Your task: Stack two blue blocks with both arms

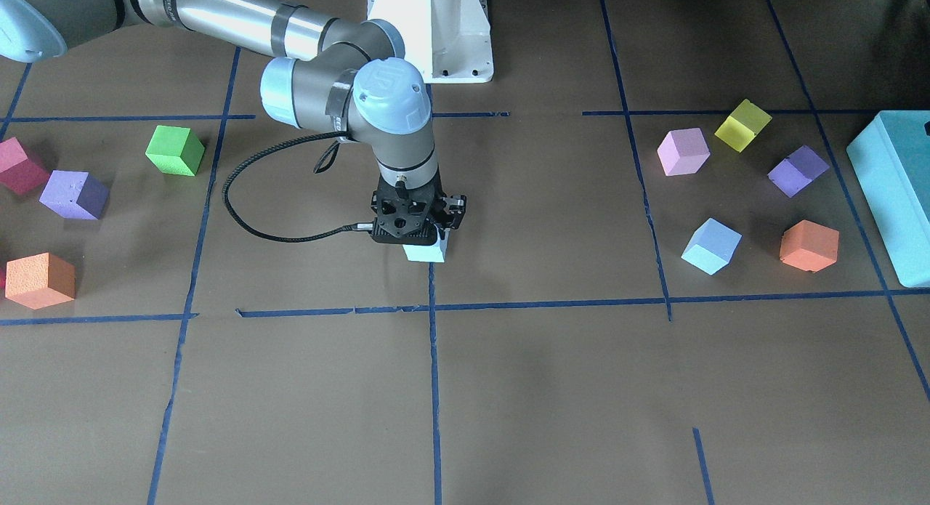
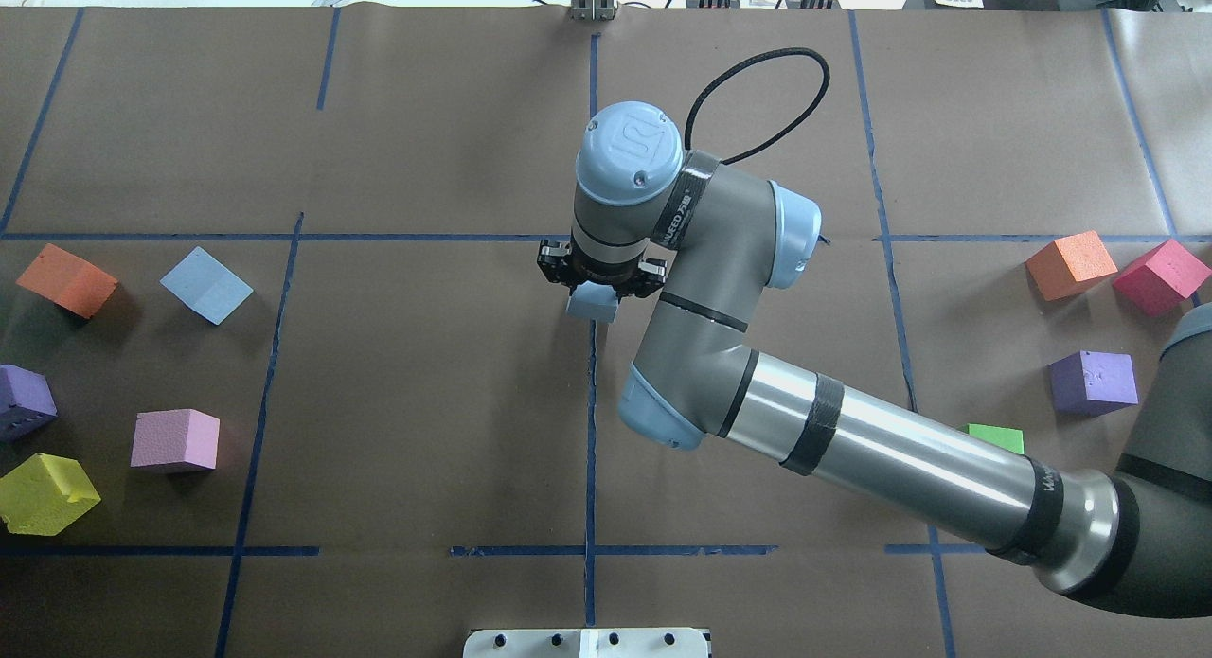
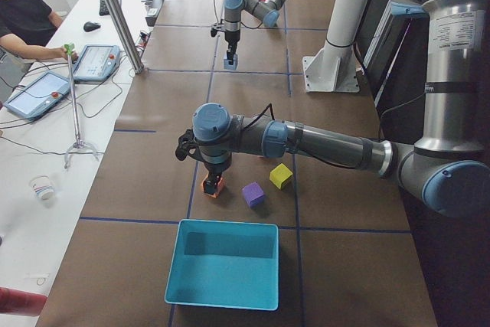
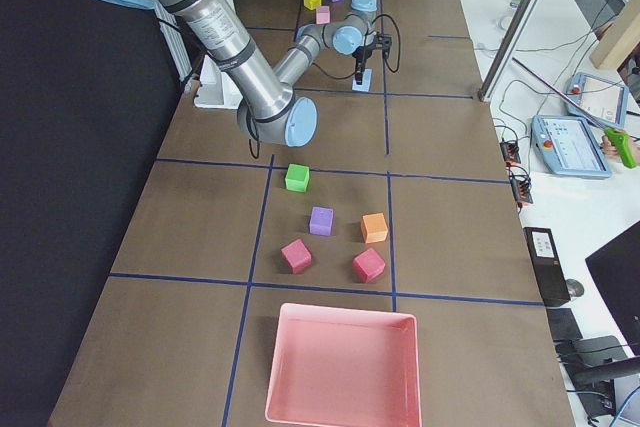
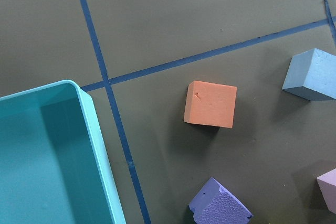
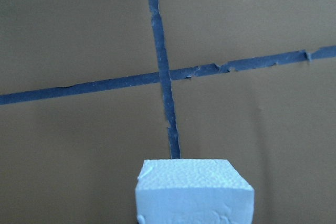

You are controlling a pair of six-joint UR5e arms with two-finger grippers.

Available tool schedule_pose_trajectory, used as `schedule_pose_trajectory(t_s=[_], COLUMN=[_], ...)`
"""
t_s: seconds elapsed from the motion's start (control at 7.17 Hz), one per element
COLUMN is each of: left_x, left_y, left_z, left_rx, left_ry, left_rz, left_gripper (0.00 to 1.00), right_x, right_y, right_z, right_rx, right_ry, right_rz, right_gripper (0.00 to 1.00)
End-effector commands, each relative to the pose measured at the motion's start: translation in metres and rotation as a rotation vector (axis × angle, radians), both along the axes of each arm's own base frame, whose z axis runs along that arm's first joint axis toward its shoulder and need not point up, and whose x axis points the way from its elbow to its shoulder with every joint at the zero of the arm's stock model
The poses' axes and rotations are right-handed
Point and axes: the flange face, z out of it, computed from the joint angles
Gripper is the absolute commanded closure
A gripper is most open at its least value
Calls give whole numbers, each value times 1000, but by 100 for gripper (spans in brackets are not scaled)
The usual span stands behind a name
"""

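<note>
Right claw point(image 1: 425, 235): pinched on blue block point(image 1: 425, 253). Left claw point(image 3: 213, 181): empty, open or closed cannot be told. Risk: orange cube point(image 5: 210, 104), centred beneath it, could be taken instead of second block point(image 1: 711, 245).

Pale blue block point(image 1: 425, 253), blue-gridded brown table point(image 1: 545, 389)

First block point(image 2: 592, 304) beneath right gripper point(image 2: 597, 281), second block point(image 2: 206, 285) well apart, left
</note>
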Motion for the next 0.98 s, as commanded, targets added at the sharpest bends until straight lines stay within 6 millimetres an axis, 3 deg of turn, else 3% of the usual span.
schedule_pose_trajectory(t_s=[0.0,0.14,0.28,0.42,0.56,0.7,0.84], left_x=[0,1,3,17,57,94,133], left_y=[0,0,-1,-2,-17,-25,-35], left_z=[-1,0,-1,-1,-17,-25,-44], left_rx=[2,1,3,-17,-125,-241,-343], left_ry=[3,3,4,1,0,4,5], left_rz=[1,3,6,20,-15,-75,-135], left_gripper=[0,0,0,0,0,0,0], right_x=[-20,-22,-21,-16,0,37,85], right_y=[12,13,14,15,14,11,15], right_z=[5,7,5,-1,-18,-32,-28], right_rx=[3,22,30,37,59,69,86], right_ry=[-3,6,7,-3,-38,-64,-86], right_rz=[-9,-12,-12,-9,3,26,51], right_gripper=[99,86,9,0,0,0,0])
